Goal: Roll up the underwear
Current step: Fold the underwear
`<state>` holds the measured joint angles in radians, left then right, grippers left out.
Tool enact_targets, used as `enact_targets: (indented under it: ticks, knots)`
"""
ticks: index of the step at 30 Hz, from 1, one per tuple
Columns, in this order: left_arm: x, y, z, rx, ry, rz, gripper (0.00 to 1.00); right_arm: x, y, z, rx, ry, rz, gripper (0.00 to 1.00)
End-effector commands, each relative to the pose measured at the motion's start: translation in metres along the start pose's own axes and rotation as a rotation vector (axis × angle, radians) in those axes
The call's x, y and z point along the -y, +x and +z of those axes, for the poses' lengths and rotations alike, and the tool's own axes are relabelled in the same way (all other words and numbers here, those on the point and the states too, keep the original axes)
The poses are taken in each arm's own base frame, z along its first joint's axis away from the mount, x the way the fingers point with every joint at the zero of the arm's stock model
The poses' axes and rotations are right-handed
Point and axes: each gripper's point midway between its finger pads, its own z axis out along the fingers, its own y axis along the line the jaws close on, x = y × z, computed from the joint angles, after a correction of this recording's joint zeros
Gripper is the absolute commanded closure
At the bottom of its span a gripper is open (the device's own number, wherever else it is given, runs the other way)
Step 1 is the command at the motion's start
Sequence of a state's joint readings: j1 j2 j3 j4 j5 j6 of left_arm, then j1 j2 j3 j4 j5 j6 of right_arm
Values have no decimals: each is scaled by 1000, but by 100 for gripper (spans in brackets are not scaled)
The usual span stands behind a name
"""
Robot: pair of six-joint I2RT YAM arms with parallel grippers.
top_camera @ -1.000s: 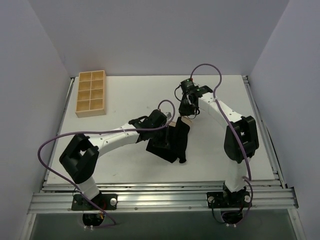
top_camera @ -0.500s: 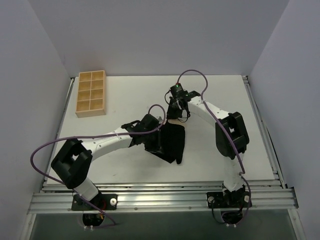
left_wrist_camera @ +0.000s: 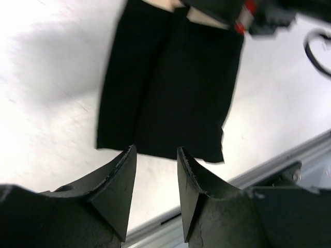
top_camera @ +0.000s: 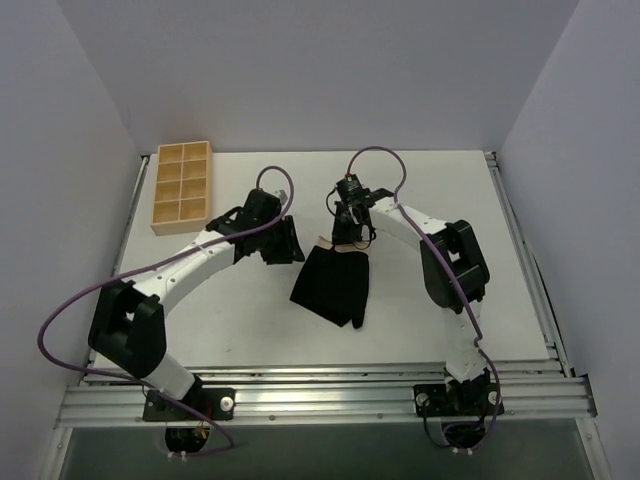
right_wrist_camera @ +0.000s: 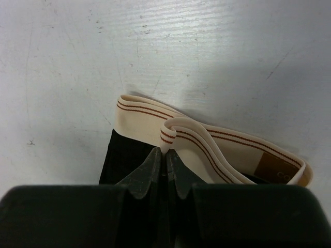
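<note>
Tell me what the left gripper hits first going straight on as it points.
Most likely the black fabric underwear with a beige waistband, at its near hem; the left gripper may touch white tabletop first.

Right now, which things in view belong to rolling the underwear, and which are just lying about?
Belongs to the job:
underwear, flat on the table
right gripper, jaws shut on the waistband
left gripper, jaws open, holding nothing

Just lying about:
wooden compartment tray, at the table's far left corner
</note>
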<state>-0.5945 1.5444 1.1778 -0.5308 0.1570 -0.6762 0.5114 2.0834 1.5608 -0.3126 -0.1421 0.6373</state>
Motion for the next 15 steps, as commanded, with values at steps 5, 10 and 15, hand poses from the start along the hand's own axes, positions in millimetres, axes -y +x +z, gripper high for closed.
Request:
enact_targets:
  ticks: [5, 10, 15]
  knots:
    - [-34, -44, 44, -21, -36, 38, 54, 6, 2, -3, -5, -1, -77, 100]
    - [-15, -64, 70, -14, 51, 80, 55, 4, 5, -3, -15, -26, -102, 100]
    - [-13, -74, 88, -14, 57, 80, 55, 1, 3, -4, -12, -39, -124, 100]
